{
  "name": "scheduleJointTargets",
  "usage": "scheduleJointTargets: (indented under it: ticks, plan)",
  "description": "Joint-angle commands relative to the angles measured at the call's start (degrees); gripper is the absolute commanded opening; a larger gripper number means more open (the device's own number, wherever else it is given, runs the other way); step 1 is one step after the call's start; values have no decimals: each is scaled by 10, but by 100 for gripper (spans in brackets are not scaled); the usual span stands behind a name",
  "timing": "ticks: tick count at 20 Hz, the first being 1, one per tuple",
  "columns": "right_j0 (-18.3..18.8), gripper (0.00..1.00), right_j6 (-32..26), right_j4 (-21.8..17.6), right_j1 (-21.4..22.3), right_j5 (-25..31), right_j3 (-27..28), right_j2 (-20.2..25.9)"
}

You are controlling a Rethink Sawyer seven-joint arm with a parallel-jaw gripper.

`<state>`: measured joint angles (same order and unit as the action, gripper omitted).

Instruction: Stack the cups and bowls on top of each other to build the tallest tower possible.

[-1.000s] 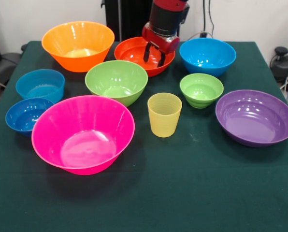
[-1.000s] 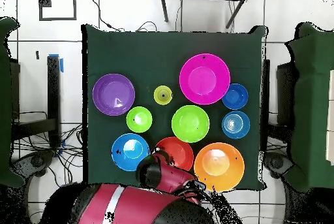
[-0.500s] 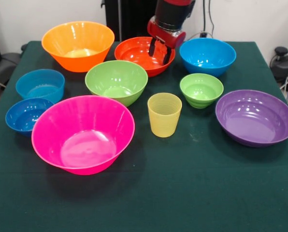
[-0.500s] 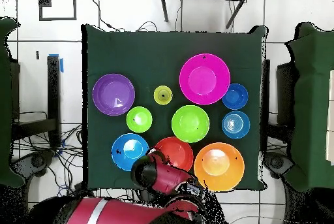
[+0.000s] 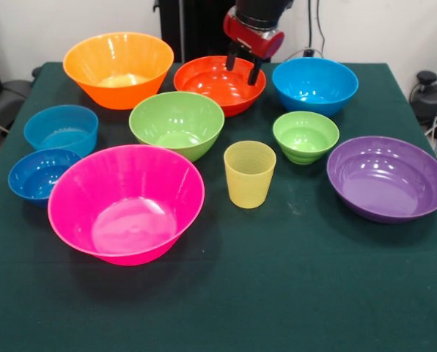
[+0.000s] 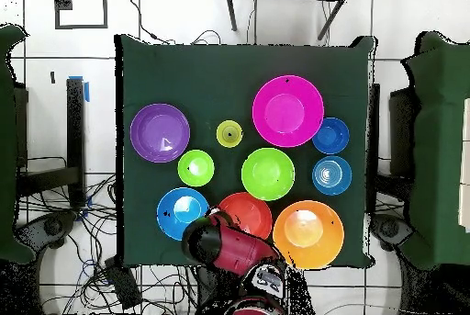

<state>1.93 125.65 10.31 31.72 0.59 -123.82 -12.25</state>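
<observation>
From left to right, the bowls sat apart and unstacked: pink bowl (image 5: 126, 203), green bowl (image 5: 177, 123), red-orange bowl (image 5: 218, 83). The gripper (image 5: 245, 64) hung above that bowl's far rim, fingers (image 5: 255, 71) parted, holding nothing. The yellow cup (image 5: 249, 174) stood upright nearer.

The cup (image 5: 249, 174) stands alone on the bench (image 5: 292, 293) — the biggest bowl (image 5: 126, 203) on its left, a small bowl (image 5: 305, 136) behind and right. Nothing is stacked.
</observation>
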Motion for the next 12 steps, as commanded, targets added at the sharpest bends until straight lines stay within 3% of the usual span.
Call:
scheduleJointTargets:
  ticks: [1, 12]
  plan:
    - [-11, 100, 49, -4, 20, 60, 32, 26]
    - [31, 100, 85, -4, -14, -35, 28, 94]
